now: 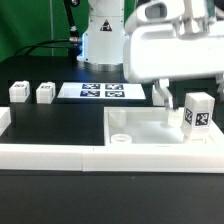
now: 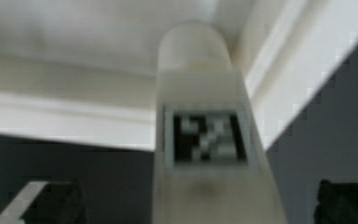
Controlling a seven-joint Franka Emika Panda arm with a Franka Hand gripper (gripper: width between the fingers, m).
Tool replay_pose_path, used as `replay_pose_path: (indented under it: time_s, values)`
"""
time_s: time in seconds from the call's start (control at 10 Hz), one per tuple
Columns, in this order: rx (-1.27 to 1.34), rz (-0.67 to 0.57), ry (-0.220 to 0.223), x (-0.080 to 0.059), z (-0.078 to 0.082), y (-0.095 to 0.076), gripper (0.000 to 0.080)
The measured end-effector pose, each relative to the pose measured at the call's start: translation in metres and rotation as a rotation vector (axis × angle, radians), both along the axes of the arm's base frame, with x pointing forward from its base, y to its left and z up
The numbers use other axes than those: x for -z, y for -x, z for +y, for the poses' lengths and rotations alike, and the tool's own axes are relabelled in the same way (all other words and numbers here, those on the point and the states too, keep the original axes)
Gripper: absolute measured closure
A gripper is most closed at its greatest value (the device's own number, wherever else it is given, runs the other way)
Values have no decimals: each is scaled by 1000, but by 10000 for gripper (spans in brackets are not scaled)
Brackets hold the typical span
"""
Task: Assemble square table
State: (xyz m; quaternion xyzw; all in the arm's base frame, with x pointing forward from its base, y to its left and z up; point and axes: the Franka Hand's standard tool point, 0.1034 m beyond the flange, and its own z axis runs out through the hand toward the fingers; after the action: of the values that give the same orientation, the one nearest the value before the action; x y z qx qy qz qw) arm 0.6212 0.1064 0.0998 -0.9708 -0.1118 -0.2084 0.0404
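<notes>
Mostly blurred leg [image 2: 208,120] inside edge-cropped end effector [image 2: 194,200]

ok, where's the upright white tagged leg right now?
In the exterior view, the upright white tagged leg stands in a corner of the white square tray-like plastic top, on the exterior view's right.

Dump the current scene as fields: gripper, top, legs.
gripper: open, fingers either side of the upright leg, gaps on both sides
top: flat on the table, exterior view's right
upright leg: standing on the top, tag showing
outer leg: loose, exterior view's left
inner leg: loose, beside marker board
fourth leg: partly hidden behind the gripper
</notes>
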Motion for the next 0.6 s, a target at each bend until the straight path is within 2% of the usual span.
replay_pose_path:
  time_s: [0.1,0.2,0.3,0.6]
  values:
    - [-1,5,1,-13,-2,-4,151]
    - [0,22,2,-14,-5,-7,151]
    - [-2,139,-6,-6,-2,-1,151]
    - [19,362,-22,4,11,2,151]
